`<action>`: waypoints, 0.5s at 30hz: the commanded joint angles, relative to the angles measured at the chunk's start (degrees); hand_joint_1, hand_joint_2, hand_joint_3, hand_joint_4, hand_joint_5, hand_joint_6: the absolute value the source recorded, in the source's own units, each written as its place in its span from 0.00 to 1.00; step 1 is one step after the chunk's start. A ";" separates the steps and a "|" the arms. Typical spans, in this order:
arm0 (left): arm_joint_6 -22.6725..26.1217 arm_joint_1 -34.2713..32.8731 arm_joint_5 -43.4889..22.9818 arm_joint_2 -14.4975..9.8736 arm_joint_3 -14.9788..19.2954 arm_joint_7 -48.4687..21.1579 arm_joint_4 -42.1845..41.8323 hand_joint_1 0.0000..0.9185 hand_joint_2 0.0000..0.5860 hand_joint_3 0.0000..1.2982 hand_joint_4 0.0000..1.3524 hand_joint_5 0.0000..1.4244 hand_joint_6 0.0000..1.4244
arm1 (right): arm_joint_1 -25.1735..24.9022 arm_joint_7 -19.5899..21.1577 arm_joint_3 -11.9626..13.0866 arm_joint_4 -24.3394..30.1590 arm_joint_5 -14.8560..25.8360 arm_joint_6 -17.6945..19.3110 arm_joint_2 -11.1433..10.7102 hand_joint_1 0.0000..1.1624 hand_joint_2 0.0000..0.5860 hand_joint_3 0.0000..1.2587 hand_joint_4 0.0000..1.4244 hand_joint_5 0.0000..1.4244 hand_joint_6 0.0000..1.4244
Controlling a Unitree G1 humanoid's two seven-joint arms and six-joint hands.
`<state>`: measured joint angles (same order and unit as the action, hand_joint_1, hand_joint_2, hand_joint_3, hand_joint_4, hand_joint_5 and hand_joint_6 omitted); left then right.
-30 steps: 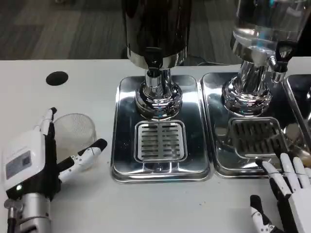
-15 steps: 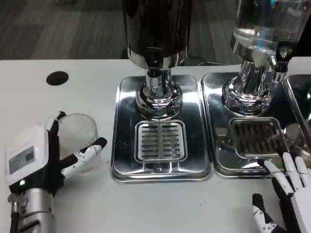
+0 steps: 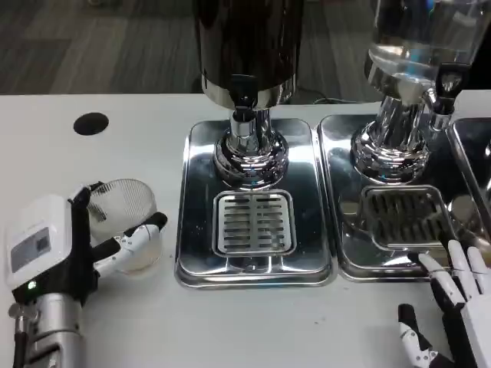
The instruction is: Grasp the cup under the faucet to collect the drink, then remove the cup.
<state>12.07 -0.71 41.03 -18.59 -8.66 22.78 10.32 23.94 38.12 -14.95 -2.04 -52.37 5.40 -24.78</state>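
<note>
dark dispenser (image 3: pixel 247 46) on steel tray (image 3: pixel 198 230) mid-table | clear ribbed cup (image 3: pixel 125 218) left of tray, apparently grasped by left hand (image 3: pixel 61 245) | right hand (image 3: pixel 453 307) released, fingers spread

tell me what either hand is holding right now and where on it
The left hand has its fingers around the side wall of the clear plastic cup; a firm grip cannot be told. The right hand holds nothing.

A single head camera looks steeply down and forward at the white worktop (image 3: pixel 153 322) from close above its near edge.
</note>
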 commanded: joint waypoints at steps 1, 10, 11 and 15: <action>-0.05 0.29 -0.65 0.58 -0.19 0.16 1.90 0.38 0.21 0.48 0.47 0.65 0.84 | 0.09 -0.02 0.26 -0.33 0.13 0.43 -0.09 0.21 0.77 0.16 0.00 0.00 0.10; -1.28 0.92 0.65 0.65 -0.54 3.54 1.24 0.43 0.19 0.49 0.49 0.65 0.86 | 0.36 0.05 0.27 -0.27 0.15 0.52 -0.15 0.21 0.78 0.17 0.00 0.00 0.10; -1.37 1.06 1.04 0.59 -0.69 4.14 1.06 0.44 0.18 0.49 0.49 0.65 0.86 | 0.36 0.14 0.23 -0.26 0.08 0.57 -0.16 0.21 0.78 0.17 0.00 0.00 0.10; -1.41 1.44 1.41 0.51 -1.07 5.25 0.38 0.45 0.18 0.48 0.48 0.64 0.86 | 0.37 0.28 0.06 -0.14 -0.21 0.59 -0.16 0.21 0.79 0.17 0.00 0.00 0.10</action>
<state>11.17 -0.05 41.46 -18.00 -9.27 27.08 11.08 24.02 38.12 -14.92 -2.08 -52.35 5.43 -24.78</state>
